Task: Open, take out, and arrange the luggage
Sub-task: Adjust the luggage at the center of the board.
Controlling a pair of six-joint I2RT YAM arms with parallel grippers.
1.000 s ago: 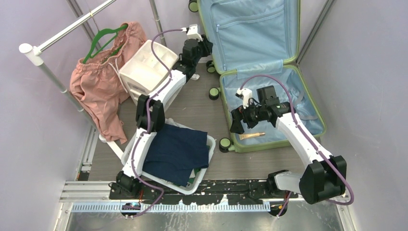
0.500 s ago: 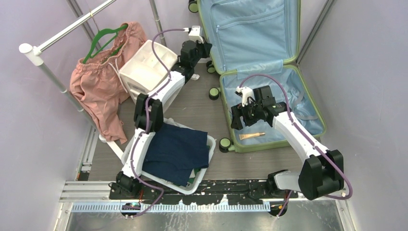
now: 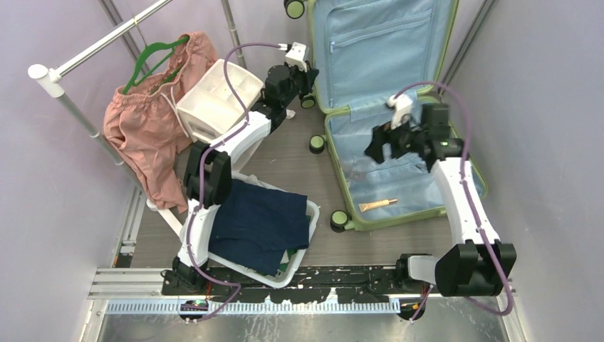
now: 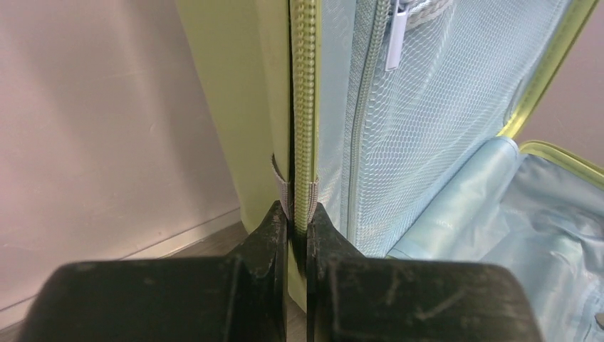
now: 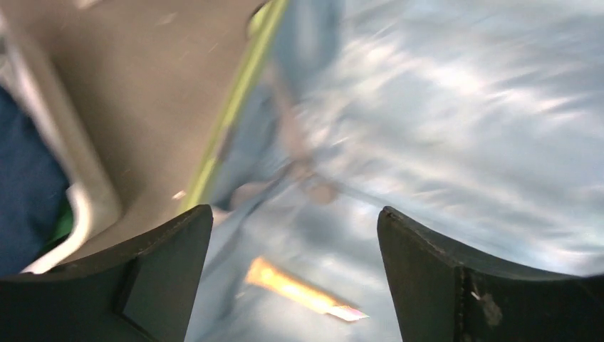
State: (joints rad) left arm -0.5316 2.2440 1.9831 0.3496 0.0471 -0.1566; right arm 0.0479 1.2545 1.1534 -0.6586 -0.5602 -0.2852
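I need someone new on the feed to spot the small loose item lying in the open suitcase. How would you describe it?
Find the light-green suitcase lying open on the right side of the floor. In its lower half, close to the front rim, lies a slim tan stick-shaped item. It is the only loose thing on the pale blue lining, and its warm colour stands out against it.

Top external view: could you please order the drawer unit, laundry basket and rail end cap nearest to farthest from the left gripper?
1. Drawer unit, just left of the left gripper.
2. Laundry basket, near the arm bases.
3. Rail end cap, far left.
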